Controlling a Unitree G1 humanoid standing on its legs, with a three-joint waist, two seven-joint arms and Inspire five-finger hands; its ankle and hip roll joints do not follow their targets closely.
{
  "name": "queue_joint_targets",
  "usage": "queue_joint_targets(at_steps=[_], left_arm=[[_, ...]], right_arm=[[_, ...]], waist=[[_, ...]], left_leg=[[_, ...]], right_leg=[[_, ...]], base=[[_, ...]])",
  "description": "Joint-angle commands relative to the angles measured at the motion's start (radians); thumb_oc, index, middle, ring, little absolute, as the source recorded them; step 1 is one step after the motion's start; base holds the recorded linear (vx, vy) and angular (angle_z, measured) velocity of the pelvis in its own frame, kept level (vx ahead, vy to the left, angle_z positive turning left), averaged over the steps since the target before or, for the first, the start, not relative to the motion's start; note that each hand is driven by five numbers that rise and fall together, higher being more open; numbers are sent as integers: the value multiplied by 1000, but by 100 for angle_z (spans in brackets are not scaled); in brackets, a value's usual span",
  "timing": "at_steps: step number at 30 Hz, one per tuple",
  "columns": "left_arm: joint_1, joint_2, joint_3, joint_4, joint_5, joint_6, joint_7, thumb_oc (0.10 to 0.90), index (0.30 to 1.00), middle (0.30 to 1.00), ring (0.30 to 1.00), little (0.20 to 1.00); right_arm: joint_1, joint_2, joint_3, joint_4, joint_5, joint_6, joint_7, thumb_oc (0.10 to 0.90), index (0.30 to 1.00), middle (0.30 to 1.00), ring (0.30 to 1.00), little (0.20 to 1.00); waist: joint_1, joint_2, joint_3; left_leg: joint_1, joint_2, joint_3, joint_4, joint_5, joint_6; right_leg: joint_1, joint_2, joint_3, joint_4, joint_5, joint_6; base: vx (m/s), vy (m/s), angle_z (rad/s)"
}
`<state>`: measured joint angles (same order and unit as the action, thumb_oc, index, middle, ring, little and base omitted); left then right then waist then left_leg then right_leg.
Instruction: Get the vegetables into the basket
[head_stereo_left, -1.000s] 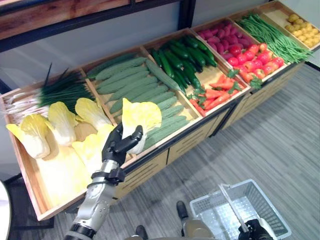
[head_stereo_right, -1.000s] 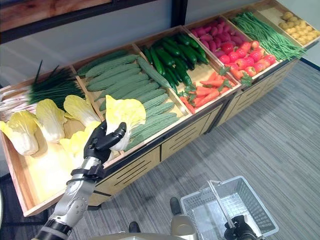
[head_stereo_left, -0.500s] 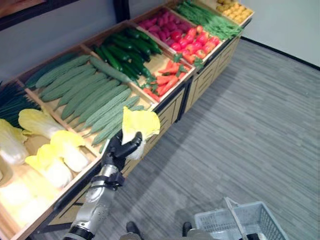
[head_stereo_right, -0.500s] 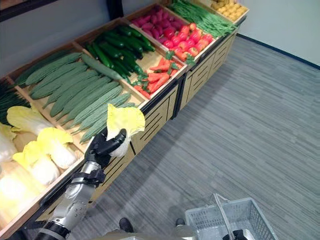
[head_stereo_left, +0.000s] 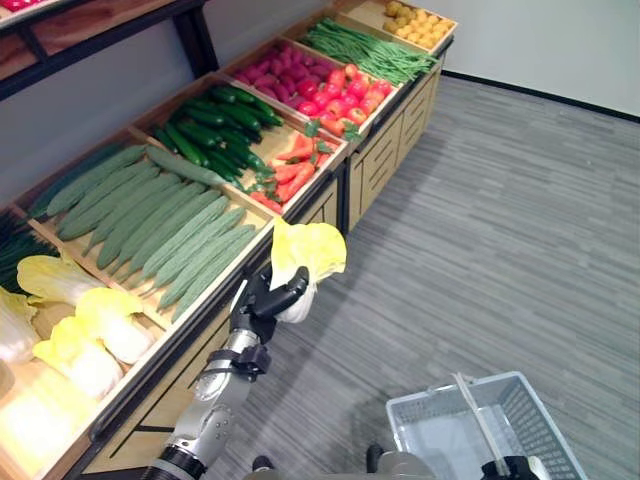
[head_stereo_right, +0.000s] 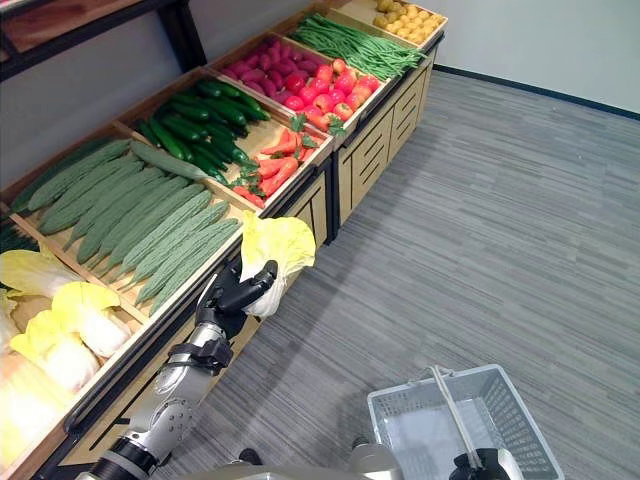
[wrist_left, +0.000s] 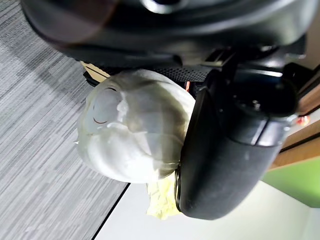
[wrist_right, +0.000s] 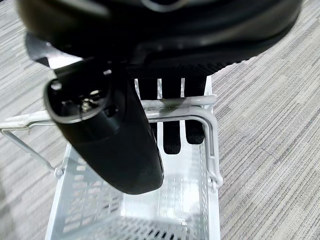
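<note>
Carried off the counter (head_stereo_left: 330, 195), the napa cabbage (head_stereo_left: 308, 258) now hangs over the grey floor (head_stereo_left: 500, 230) just past the counter's front edge, the left hand (head_stereo_left: 268, 300) clenched round its white base. Low at the right, the right hand (wrist_right: 165, 125) curls its fingers over the wire handle (wrist_right: 175, 102) of the white basket (head_stereo_left: 455, 445), whose bottom lies bare. Bitter gourds (head_stereo_left: 160, 230) fill a counter bin.
</note>
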<state>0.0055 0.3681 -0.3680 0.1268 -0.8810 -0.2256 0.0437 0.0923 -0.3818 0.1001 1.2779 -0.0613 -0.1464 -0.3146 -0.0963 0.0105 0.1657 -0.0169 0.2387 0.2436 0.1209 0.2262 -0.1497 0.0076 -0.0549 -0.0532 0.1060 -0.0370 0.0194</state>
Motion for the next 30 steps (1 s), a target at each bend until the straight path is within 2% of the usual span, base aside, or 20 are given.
queue_joint_targets(at_steps=[1, 3, 4, 6, 8, 9, 11, 12, 13, 14, 15, 17, 18, 19, 21, 23, 28, 30], left_arm=[[-112, -25, 61, -147, 11, -120, -27, 400, 300, 300, 300, 300], [-97, -23, 69, -158, 18, -129, -29, 400, 300, 300, 300, 300], [-86, -19, 79, -169, 14, -135, -32, 400, 300, 300, 300, 300], [-83, -11, 77, -170, 9, -138, -40, 400, 300, 300, 300, 300], [-77, 8, 63, -183, 8, -142, -45, 400, 300, 300, 300, 300], [-76, 13, 65, -183, 6, -140, -48, 400, 300, 300, 300, 300], [-88, 28, 62, -183, 16, -144, -45, 400, 300, 300, 300, 300], [-92, 31, 62, -180, 24, -148, -43, 400, 300, 300, 300, 300], [-103, 39, 61, -175, 36, -154, -40, 400, 300, 300, 300, 300], [-115, 51, 59, -160, 40, -156, -30, 400, 300, 300, 300, 300], [-127, 55, 53, -152, 44, -151, -32, 400, 300, 300, 300, 300], [-127, 59, 53, -160, 60, -139, -28, 400, 300, 300, 300, 300], [-126, 61, 57, -163, 60, -137, -30, 400, 300, 300, 300, 300], [-123, 66, 66, -165, 64, -135, -31, 400, 300, 300, 300, 300], [-123, 66, 66, -165, 64, -135, -31, 400, 300, 300, 300, 300], [-114, 67, 73, -159, 69, -133, -35, 400, 300, 300, 300, 300], [-103, 57, 83, -158, 59, -133, -34, 400, 300, 300, 300, 300], [-92, 50, 89, -153, 53, -130, -33, 400, 300, 300, 300, 300]], right_arm=[[-23, -82, 13, 7, 14, -8, -60, 400, 300, 300, 300, 300], [-49, -91, 25, 36, 6, -4, -56, 400, 300, 300, 300, 300], [-62, -95, 26, 43, 4, -6, -56, 400, 300, 300, 300, 300], [-59, -93, 31, 36, 3, -9, -52, 400, 300, 300, 300, 300], [-77, -85, 38, 39, 4, -5, -48, 400, 300, 300, 300, 300], [-79, -82, 41, 39, 3, -5, -44, 400, 300, 300, 300, 300], [-89, -59, 46, 33, 3, 1, -41, 400, 300, 300, 300, 300], [-92, -54, 47, 28, 7, 0, -41, 400, 300, 300, 300, 300], [-103, -44, 46, 24, 14, 1, -46, 400, 300, 300, 300, 300], [-114, -28, 53, 16, 20, -3, -51, 400, 300, 300, 300, 300], [-118, -26, 51, 22, 30, -7, -57, 400, 300, 300, 300, 300], [-116, -22, 53, 31, 24, -12, -63, 400, 300, 300, 300, 300], [-116, -22, 53, 32, 22, -11, -64, 400, 300, 300, 300, 300], [-111, -22, 54, 31, 16, -10, -64, 400, 300, 300, 300, 300], [-111, -22, 54, 31, 16, -10, -64, 400, 300, 300, 300, 300], [-100, -22, 54, 27, 13, -12, -61, 400, 300, 300, 300, 300], [-86, -28, 54, 18, 14, -14, -56, 400, 300, 300, 300, 300], [-73, -41, 52, 6, 13, -19, -55, 400, 300, 300, 300, 300]], waist=[[33, -16, 15], [55, -15, 12], [59, -10, 14], [52, -6, 9], [40, -13, 6], [45, -18, 5], [43, -40, 9], [41, -45, 12], [39, -54, 21], [49, -53, 36], [59, -43, 34], [76, -34, 17], [80, -36, 13], [90, -50, 4], [90, -50, 3], [84, -61, -6], [77, -61, -5], [67, -53, 0]], left_leg=[[-45, -100, -212, -65, -139, 45], [-61, -135, -333, -85, -144, 55], [-71, -154, -373, -105, -137, 57], [-56, -149, -332, -128, -136, 64], [-29, -180, -268, -152, -166, 99], [-24, -187, -245, -153, -172, 105], [-4, -215, -170, -174, -189, 130], [-1, -220, -155, -182, -190, 134], [-2, -228, -123, -189, -191, 140], [-10, -213, -92, -196, -179, 141], [-22, -200, -79, -199, -169, 141], [-20, -184, -31, -196, -172, 148], [-19, -180, -22, -195, -172, 147], [-12, -180, 3, -192, -175, 140], [-12, -180, 4, -192, -175, 140], [-5, -171, 26, -190, -171, 131], [1, -142, 40, -178, -159, 109], [-1, -116, 36, -146, -154, 89]], right_leg=[[-18, -1, 88, -82, 37, 58], [-30, 9, 133, -84, 47, 62], [-37, 12, 158, -80, 49, 65], [-43, 6, 170, -77, 47, 72], [-72, -34, 229, -75, 68, 110], [-84, -43, 246, -72, 79, 121], [-141, -72, 295, -48, 119, 168], [-156, -77, 304, -50, 137, 181], [-191, -87, 313, -58, 188, 205], [-223, -86, 252, -18, 179, 192], [-199, -92, 164, 39, 133, 165], [-140, -98, 82, 154, 55, 140], [-137, -97, 77, 161, 54, 140], [-114, -108, 54, 97, 59, 144], [-114, -107, 54, 95, 60, 144], [-109, -90, 56, 31, 53, 139], [-86, -64, 64, -37, 51, 121], [-73, -37, 70, -54, 47, 104]], base=[[52, 0, -104], [53, 53, -91], [32, 148, -139], [18, 268, -100], [-19, 500, -49], [-56, 513, -109], [-91, 431, -117], [-168, 336, -101], [-244, 239, -110], [-281, 223, -79], [-229, 149, -84], [-145, 85, -74], [-68, -42, -83], [-1, -74, -82], [20, -76, -51], [22, -156, -24], [9, -220, -13], [-4, -242, -19]])
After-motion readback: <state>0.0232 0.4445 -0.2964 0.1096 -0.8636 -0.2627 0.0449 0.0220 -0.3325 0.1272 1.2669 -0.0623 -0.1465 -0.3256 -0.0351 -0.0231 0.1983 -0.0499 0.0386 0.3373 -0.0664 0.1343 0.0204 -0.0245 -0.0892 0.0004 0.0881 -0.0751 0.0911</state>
